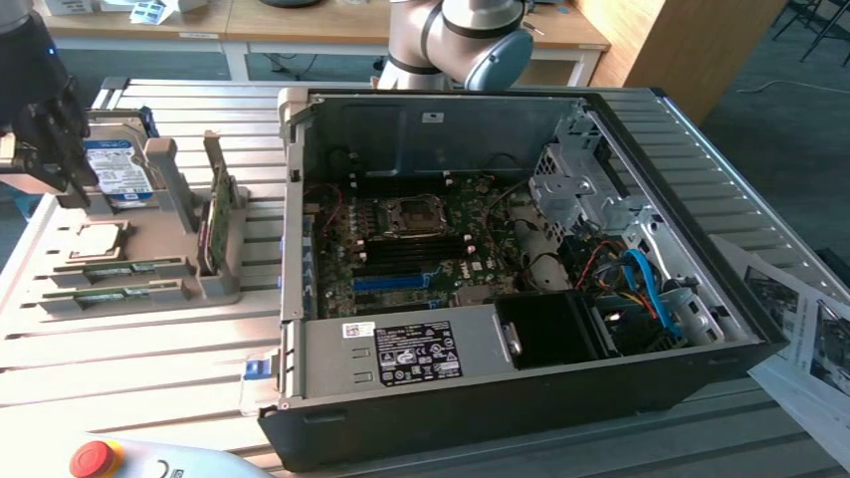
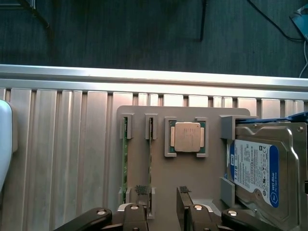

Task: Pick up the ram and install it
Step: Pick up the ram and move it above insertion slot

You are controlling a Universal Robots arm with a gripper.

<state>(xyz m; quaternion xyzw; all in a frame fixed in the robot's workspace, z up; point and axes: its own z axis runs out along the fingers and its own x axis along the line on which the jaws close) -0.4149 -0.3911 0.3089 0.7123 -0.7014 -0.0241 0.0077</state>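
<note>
The gripper (image 1: 60, 169) is hovering over the gray holder (image 2: 192, 173) on the desk (image 1: 133, 358), at the exterior view's left, its fingers (image 2: 140, 190) standing released and grasping nothing. The ram (image 2: 150, 161) is sitting on edge in its slot beside the processor (image 2: 187, 137), with a second stick (image 2: 125, 159) just beside it. Doing this well, I judge, is depending on straddling one stick alone, centred along its length, and descending squarely.
</note>
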